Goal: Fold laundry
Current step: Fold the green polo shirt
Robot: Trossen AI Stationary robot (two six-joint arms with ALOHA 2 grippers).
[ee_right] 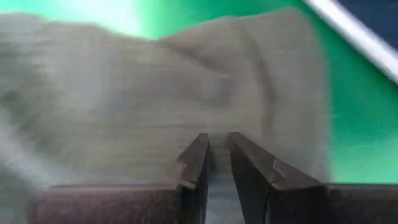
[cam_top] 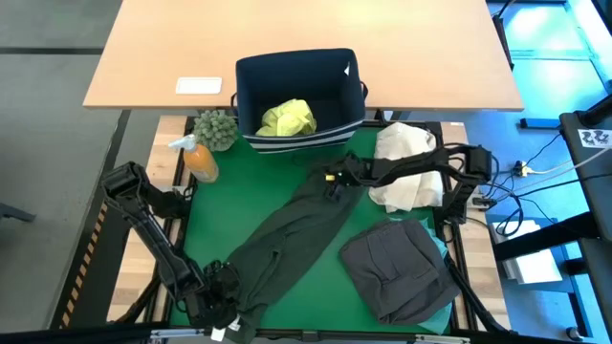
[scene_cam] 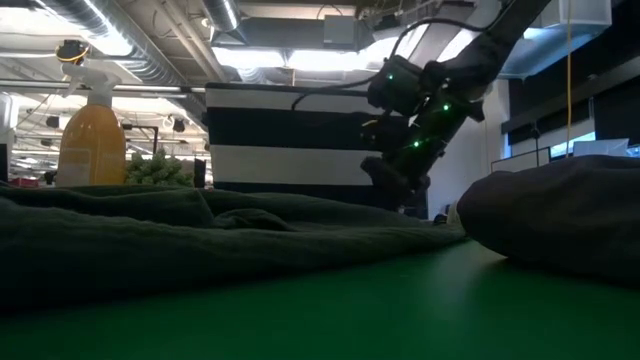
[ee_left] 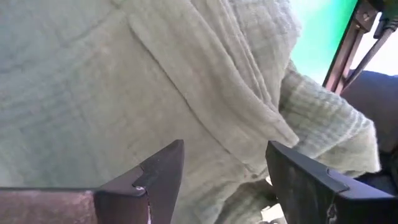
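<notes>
Olive garment (cam_top: 287, 244) at mat's near edge — left gripper (ee_left: 225, 177) part open; right gripper (ee_right: 219, 163) nearly shut, grip unclear — cloth may slip.

1. High view: overhead, looking straight down on the mat (cam_top: 316, 277) and both arms.
2. Low view: at mat level, facing 12 o'clock towards the bin (scene_cam: 290, 135).
3. Wrist views: each very close above the dark garment (cam_top: 287, 239).
4. That garment shows in all four views.
</notes>
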